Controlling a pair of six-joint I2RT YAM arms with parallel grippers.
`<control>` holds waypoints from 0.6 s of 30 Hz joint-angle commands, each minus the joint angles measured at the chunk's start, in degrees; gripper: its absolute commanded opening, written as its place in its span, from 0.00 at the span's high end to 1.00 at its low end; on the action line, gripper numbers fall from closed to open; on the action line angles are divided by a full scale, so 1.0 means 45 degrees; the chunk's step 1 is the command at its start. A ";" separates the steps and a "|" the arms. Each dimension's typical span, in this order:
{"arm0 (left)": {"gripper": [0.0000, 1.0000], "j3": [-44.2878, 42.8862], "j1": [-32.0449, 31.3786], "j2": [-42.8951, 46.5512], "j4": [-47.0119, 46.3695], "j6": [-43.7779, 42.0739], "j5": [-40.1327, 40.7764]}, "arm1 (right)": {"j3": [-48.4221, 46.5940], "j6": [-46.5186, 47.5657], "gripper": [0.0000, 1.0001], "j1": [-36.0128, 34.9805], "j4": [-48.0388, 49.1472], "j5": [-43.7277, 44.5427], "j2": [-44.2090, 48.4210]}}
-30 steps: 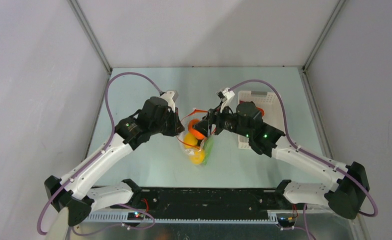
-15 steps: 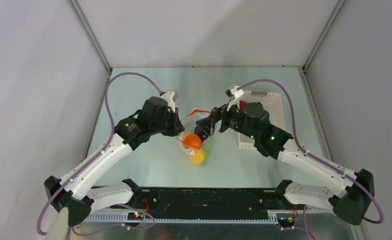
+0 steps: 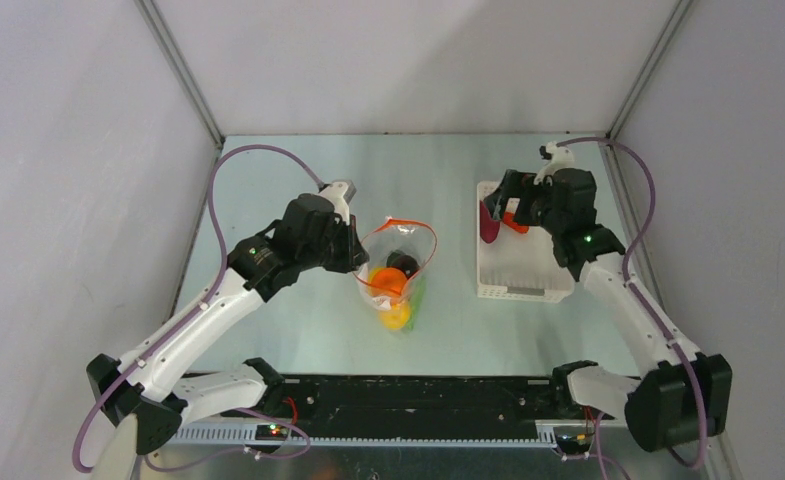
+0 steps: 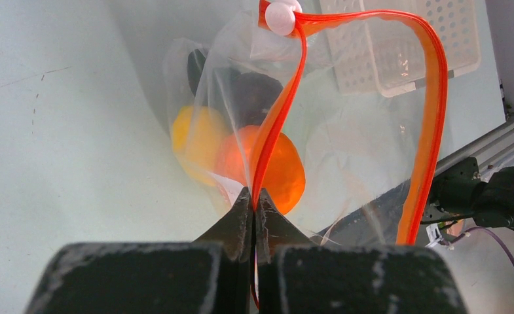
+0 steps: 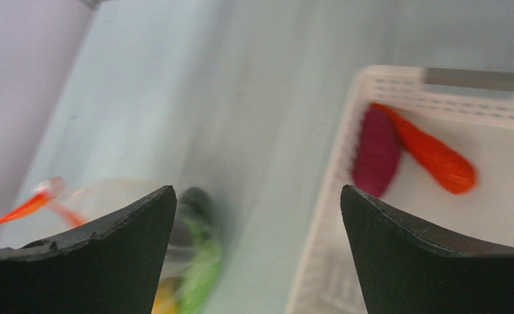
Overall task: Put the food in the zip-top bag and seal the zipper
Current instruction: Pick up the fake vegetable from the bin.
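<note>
The clear zip-top bag [image 3: 420, 250] stands open in mid-table, its orange-red zipper [image 3: 408, 222] forming a loop. Inside lie an orange [image 3: 388, 280], a yellow lemon [image 3: 396, 316], a dark piece [image 3: 401, 262] and a green piece [image 3: 420, 292]. My left gripper [image 3: 357, 262] is shut on the zipper strip [image 4: 431, 98] at the bag's left edge; the left wrist view shows the strip pinched at its tips [image 4: 254, 196]. My right gripper [image 3: 503, 205] hangs open and holds nothing over the white basket [image 3: 524, 272]. A purple piece [image 5: 375, 152] and a carrot [image 5: 434, 157] lie in that basket.
The white slotted basket [image 5: 496, 144] sits right of the bag, near the table's right edge. The bag's white slider [image 4: 281, 16] sits at the far end of the zipper. Grey walls close in the table at the back and sides.
My right gripper opened and let the orange fall into the bag, then swung right and back to above the basket. The left gripper kept its hold and did not move.
</note>
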State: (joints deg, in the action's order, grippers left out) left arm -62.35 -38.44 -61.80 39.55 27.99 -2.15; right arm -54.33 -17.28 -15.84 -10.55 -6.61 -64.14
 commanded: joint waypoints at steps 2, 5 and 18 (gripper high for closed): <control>1.00 -0.0181 0.0053 0.0143 -0.0435 -0.0199 -0.0003 | -0.0120 0.2412 0.00 0.2140 -0.0257 -0.1763 -0.1649; 1.00 -0.0172 0.0035 0.0153 -0.0401 -0.0221 0.0169 | -0.0131 0.3112 0.00 0.3140 0.0358 -0.2521 -0.2631; 1.00 -0.0219 0.0048 0.0008 -0.0321 -0.0273 0.0420 | -0.2254 0.6477 0.03 0.3701 0.0093 -0.2700 -0.7652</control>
State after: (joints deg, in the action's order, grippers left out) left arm -62.35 -38.44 -61.89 39.57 27.97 -1.48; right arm -60.64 4.67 0.86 -10.26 -19.66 -96.09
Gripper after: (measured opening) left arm 0.008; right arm 0.978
